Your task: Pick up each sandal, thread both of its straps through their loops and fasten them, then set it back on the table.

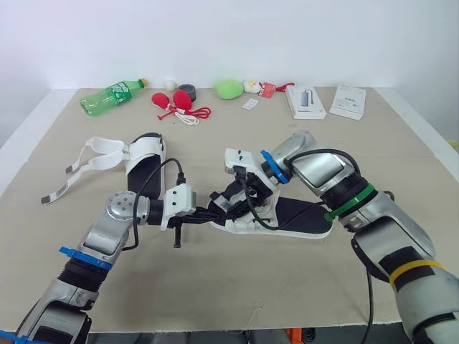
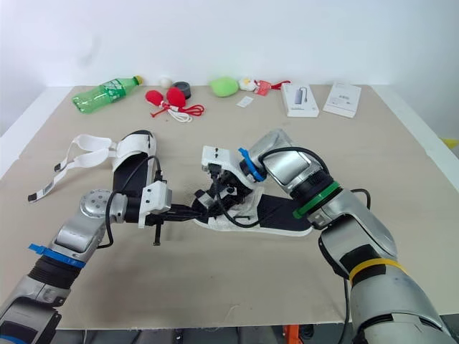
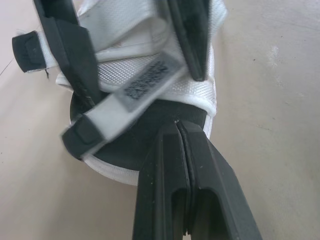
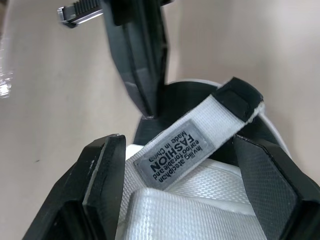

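**Now at the near sandal's strap**

Near the middle of the tabletop (image 1: 215, 287) a white sandal (image 1: 305, 215) with a black footbed lies flat, its strapped end toward the robot's left. The left jaws are pressed fully together with nothing visibly between them, and their tip is at the rim of that end's sole. The right jaws stand wide open, one finger (image 4: 100, 170) on each side of a labelled white strap (image 4: 192, 150) that sticks up loose between them. Farther back and left, the second sandal (image 1: 147, 154) rests with its straps (image 1: 93, 154) splayed open. Along the far edge sit a green bottle (image 1: 113, 97) and a white box (image 1: 305, 102).
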Available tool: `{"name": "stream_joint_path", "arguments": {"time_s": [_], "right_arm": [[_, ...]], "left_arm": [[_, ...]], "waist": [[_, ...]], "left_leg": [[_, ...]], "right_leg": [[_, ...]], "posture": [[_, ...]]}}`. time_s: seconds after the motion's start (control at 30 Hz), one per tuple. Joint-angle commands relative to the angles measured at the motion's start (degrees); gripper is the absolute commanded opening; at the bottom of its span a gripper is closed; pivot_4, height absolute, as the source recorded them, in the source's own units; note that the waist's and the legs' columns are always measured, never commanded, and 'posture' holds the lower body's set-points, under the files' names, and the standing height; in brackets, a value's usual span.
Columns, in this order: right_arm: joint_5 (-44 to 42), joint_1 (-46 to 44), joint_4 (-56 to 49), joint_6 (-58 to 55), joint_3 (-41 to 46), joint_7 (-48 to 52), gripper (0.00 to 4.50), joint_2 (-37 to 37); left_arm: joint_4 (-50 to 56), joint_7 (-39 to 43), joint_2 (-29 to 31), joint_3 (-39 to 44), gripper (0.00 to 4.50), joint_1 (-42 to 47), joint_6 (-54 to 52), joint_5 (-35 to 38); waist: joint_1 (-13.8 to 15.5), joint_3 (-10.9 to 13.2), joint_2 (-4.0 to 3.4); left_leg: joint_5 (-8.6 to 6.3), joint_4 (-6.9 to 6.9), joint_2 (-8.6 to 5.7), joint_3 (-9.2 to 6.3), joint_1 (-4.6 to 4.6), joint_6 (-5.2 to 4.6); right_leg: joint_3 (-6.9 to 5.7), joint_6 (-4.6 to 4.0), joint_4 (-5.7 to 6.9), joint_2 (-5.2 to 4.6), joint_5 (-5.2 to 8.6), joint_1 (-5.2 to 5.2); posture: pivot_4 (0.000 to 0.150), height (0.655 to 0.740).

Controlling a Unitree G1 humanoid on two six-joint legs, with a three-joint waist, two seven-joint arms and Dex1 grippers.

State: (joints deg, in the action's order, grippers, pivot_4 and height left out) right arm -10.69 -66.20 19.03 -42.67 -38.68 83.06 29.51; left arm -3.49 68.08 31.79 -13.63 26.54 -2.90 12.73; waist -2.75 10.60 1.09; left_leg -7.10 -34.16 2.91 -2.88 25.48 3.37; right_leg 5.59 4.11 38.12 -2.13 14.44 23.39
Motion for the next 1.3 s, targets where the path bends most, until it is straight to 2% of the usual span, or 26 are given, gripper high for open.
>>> {"name": "stream_joint_path", "arguments": {"time_s": [0.03, 0.1, 0.13, 0.2, 0.27, 0.33, 0.4, 0.5, 0.8, 1.0, 1.17, 1.3], "right_arm": [[1.60, -1.11, 0.72, -0.12, 0.02, 2.12, 3.66, -0.78], [1.82, -1.24, 1.94, 0.12, 1.01, 1.98, 3.66, -1.78], [1.91, -1.31, 2.38, 0.03, 1.30, 2.13, 3.43, -2.10], [2.48, -1.29, 2.97, 0.61, 1.48, 2.76, 2.66, -2.36], [2.87, -1.20, 3.22, 1.00, 1.58, 3.07, 2.30, -2.47], [3.05, -1.14, 3.57, 1.17, 1.78, 3.38, 1.62, -2.63], [2.79, -1.06, 3.93, 0.96, 2.41, 3.81, 0.67, -2.83], [2.05, -0.89, 4.11, 0.93, 3.91, 4.36, 0.07, -3.05], [-5.80, 0.28, 0.16, -0.65, 13.48, 6.38, 0.07, -2.96], [-11.62, 5.08, -7.49, 2.49, 21.61, 5.85, 0.07, -1.06], [-12.65, 11.52, -13.44, 10.23, 24.90, 4.79, 0.07, -0.13], [-11.20, 14.53, -13.37, 19.92, 25.49, 4.67, 0.07, -0.79]], "left_arm": [[1.70, -0.15, -0.05, 0.34, 0.00, -0.18, 0.24, 0.04], [1.81, -0.26, -0.07, 0.31, 0.00, -0.30, 0.20, 0.02], [1.87, -0.29, -0.08, 0.27, 0.00, -0.39, 0.20, -0.01], [1.96, -0.39, -0.16, 0.18, 0.00, -0.52, 0.14, -0.04], [2.03, -0.47, -0.23, 0.12, 0.00, -0.61, 0.13, -0.08], [2.06, -0.52, -0.31, 0.10, 0.00, -0.61, 0.09, -0.09], [2.07, -0.57, -0.42, 0.07, 0.00, -0.57, -0.01, -0.11], [2.02, -0.44, -0.45, 0.07, 0.00, -0.58, -0.02, -0.24], [2.01, 0.10, -0.32, 0.29, 0.00, -0.57, -0.44, 0.04], [0.96, -0.26, -1.14, 1.12, 0.00, 0.43, -1.61, 1.03], [-0.23, -0.91, -2.76, 2.93, 0.00, 2.07, -3.83, 3.48], [-0.98, -0.08, -3.49, 3.42, 0.00, 3.27, -3.91, 4.41]], "waist": [[-0.01, 0.00, 0.00], [-0.02, 0.00, 0.00], [-0.03, 0.00, 0.00], [-0.03, 0.00, 0.00], [-0.01, 0.00, 0.00], [-0.01, 0.00, 0.00], [-0.01, 0.00, 0.00], [-0.03, 0.00, 0.01], [-0.03, 0.00, 0.00], [0.00, 0.00, 0.01], [-0.02, 0.00, 0.01], [-0.18, 0.00, 0.01]], "left_leg": [[0.00, 0.00, 0.00, 0.00, 0.00, 0.00], [0.00, 0.00, 0.00, 0.00, 0.00, 0.00], [0.00, 0.00, 0.00, -0.01, 0.00, 0.00], [0.00, 0.00, 0.00, 0.00, 0.00, 0.00], [0.00, 0.00, 0.00, 0.00, 0.00, 0.00], [0.00, 0.00, 0.00, 0.00, 0.00, 0.00], [0.00, 0.00, 0.00, 0.00, 0.00, 0.00], [0.00, 0.00, 0.00, 0.00, 0.00, 0.00], [0.00, 0.01, 0.00, -0.01, 0.00, 0.00], [-0.01, 0.07, 0.00, -0.07, 0.03, 0.01], [-0.01, 0.07, 0.00, -0.16, 0.04, 0.02], [-0.01, 0.06, 0.00, -0.16, 0.04, 0.01]], "right_leg": [[0.00, 0.00, 0.00, 0.00, 0.00, 0.00], [0.00, 0.00, 0.00, 0.01, 0.00, 0.01], [0.00, 0.00, 0.00, 0.01, 0.00, 0.01], [0.00, 0.00, 0.00, 0.01, 0.00, 0.00], [0.00, 0.01, 0.00, 0.01, 0.00, 0.00], [0.00, 0.00, 0.00, 0.00, 0.00, 0.00], [0.00, -0.01, 0.00, 0.01, 0.00, 0.01], [0.00, -0.02, 0.00, 0.01, -0.01, 0.01], [0.00, 0.07, 0.00, 0.02, -0.05, 0.01], [-0.05, 0.16, 0.00, 0.02, -0.03, 0.01], [-0.12, 0.17, 0.00, 0.04, -0.02, -0.02], [-0.12, 0.18, 0.00, 0.06, -0.04, -0.01]], "posture": [[0.150, 0.7400], [0.150, 0.7400], [0.150, 0.7400], [0.150, 0.7400], [0.150, 0.7400], [0.150, 0.7400], [0.150, 0.7400], [0.150, 0.7400], [0.150, 0.7400], [0.150, 0.7400], [0.150, 0.7400], [0.150, 0.7400]]}}
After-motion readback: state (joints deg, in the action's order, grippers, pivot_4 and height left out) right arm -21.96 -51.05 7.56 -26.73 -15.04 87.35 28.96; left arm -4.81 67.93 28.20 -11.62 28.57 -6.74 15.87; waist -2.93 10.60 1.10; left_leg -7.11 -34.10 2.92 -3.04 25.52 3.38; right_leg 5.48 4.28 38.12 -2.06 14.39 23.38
